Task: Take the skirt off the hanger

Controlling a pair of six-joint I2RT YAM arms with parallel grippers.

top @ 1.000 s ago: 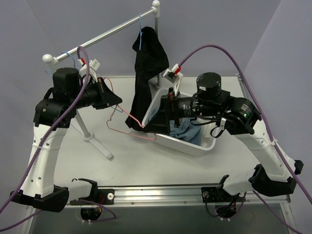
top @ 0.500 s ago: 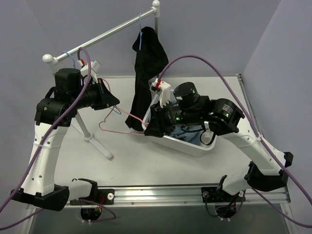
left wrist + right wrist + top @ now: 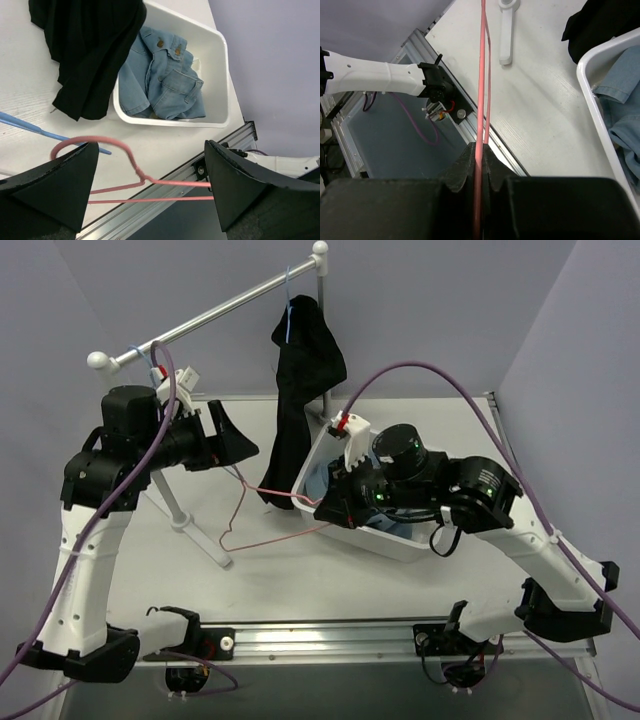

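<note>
Jaws of the right claw (image 3: pixel 479 150) pinch the thin pink wire hanger (image 3: pixel 483 75); the left claw (image 3: pixel 151 145) gapes wide, that hanger just ahead. Beyond both claws, the large black pleated skirt (image 3: pixel 300 370) hangs on the thin light-blue wire hanger (image 3: pixel 286 320).

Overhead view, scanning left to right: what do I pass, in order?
The rack's left knob → left arm's fingers → black skirt → white tub.
</note>
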